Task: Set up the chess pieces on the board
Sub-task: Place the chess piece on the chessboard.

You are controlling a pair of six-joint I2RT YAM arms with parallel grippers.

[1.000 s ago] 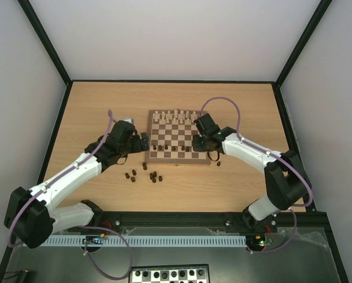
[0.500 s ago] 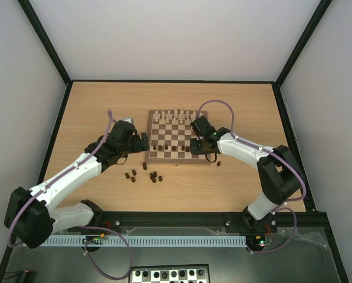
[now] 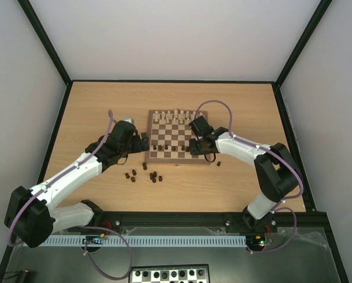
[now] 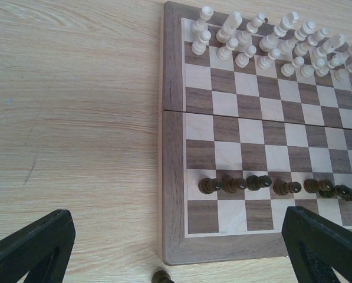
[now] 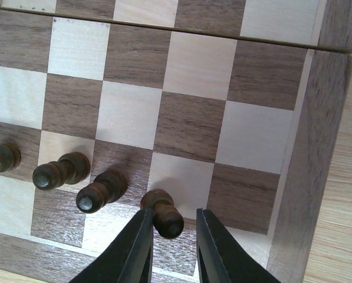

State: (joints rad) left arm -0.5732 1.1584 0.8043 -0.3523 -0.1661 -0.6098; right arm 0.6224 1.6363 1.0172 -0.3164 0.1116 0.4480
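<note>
On the board (image 3: 176, 134), near right: we see the right gripper (image 5: 174, 213) narrowly parted around a standing dark pawn (image 5: 167, 221)
Left gripper (image 4: 177, 230): wide, left of board

The board (image 3: 178, 137) is chequered in dark walnut brown and pale beige, framed by a brown border with streaky grain. The chess pieces (image 5: 99, 191) along its near rows are deep glossy brown, and the cream chessmen (image 4: 270, 41) at the far edge look almost ivory. The desk (image 3: 105, 106) is light honey-coloured wood. The left arm (image 3: 75, 174) and right arm (image 3: 243, 150) are white with black joints, trailing purple cables (image 3: 220, 103). The right gripper (image 5: 173, 215) is black.
</note>
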